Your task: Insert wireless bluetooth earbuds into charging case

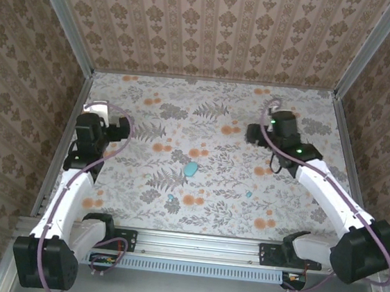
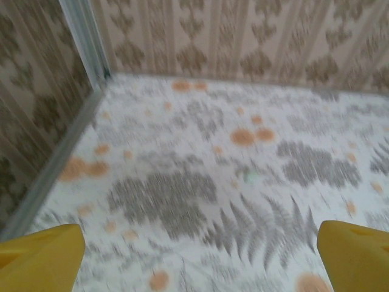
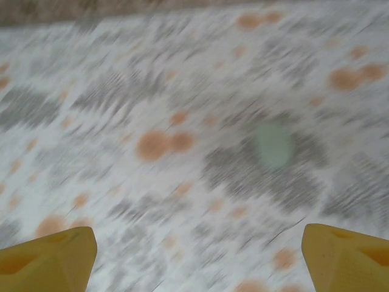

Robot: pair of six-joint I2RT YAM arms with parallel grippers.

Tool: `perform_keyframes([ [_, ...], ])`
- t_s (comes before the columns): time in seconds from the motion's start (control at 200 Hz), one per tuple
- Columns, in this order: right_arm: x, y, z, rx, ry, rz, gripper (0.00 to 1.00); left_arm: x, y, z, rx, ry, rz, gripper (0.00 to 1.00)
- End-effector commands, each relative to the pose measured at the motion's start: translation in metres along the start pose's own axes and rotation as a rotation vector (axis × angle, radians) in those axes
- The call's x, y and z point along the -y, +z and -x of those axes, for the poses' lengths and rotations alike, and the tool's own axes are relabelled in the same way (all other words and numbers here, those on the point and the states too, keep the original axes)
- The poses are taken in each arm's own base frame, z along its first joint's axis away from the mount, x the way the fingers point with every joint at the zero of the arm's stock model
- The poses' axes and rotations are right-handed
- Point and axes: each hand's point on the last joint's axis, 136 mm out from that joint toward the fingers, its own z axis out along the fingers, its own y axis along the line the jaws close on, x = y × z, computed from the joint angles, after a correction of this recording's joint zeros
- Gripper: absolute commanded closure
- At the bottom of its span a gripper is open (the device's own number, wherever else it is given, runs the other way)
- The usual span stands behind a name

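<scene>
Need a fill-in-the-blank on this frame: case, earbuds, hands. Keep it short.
1. Count of earbuds lying loose on the table: ___.
2. In the top view the charging case lies nearer the ___ earbud.
3. The left hand and right hand both have fingers coloured ___.
4. Both hands stand ___, with nothing between the fingers.
Missing words: two; left; yellow; open.

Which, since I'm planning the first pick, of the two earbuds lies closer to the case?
The left earbud, lying just below and left of the case in the overhead view. The other earbud lies clearly farther away, off to the case's right.
</scene>
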Motion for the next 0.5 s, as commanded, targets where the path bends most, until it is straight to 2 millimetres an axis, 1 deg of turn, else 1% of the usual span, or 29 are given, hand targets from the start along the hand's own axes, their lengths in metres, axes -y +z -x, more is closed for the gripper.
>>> perform_keyframes([
  [0.0,-0.011,-0.014,-0.058,-0.248,0.052,-0.086,0.11,0.007,-0.017,-0.063,-0.297,-0.062,-0.026,0.0],
  [0.095,-0.045,-0.018,-0.084,-0.318,0.035,-0.057,0.11,0.011,-0.026,-0.067,-0.329,-0.085,-0.045,0.0],
  [0.145,-0.062,-0.018,-0.097,-0.342,0.0,-0.05,0.11,0.014,-0.029,-0.065,-0.329,-0.097,-0.061,0.0],
  [0.17,-0.067,-0.018,-0.101,-0.347,-0.001,-0.05,0.11,0.014,-0.03,-0.065,-0.331,-0.109,-0.06,0.0],
  [0.19,-0.073,-0.013,-0.11,-0.373,-0.02,-0.063,0.11,0.015,-0.03,-0.063,-0.331,-0.117,-0.061,0.0],
  [0.26,-0.089,-0.008,-0.129,-0.433,-0.064,-0.084,0.1,0.015,-0.033,-0.06,-0.348,-0.124,-0.058,0.0],
  [0.305,-0.099,-0.007,-0.137,-0.463,-0.083,-0.096,0.09,0.015,-0.035,-0.059,-0.369,-0.113,-0.056,0.0],
  [0.32,-0.101,-0.004,-0.143,-0.485,-0.095,-0.11,0.09,0.015,-0.036,-0.059,-0.378,-0.105,-0.058,0.0],
  [0.425,-0.128,0.006,-0.161,-0.552,-0.134,-0.12,0.11,0.016,-0.039,-0.059,-0.445,-0.087,-0.062,0.0],
  [0.445,-0.134,0.006,-0.162,-0.559,-0.135,-0.111,0.11,0.016,-0.039,-0.059,-0.454,-0.085,-0.065,0.0],
  [0.465,-0.137,0.01,-0.168,-0.574,-0.14,-0.121,0.12,0.017,-0.039,-0.06,-0.468,-0.086,-0.067,0.0],
  [0.5,-0.147,0.013,-0.171,-0.586,-0.137,-0.108,0.12,0.018,-0.039,-0.062,-0.489,-0.086,-0.072,0.0],
])
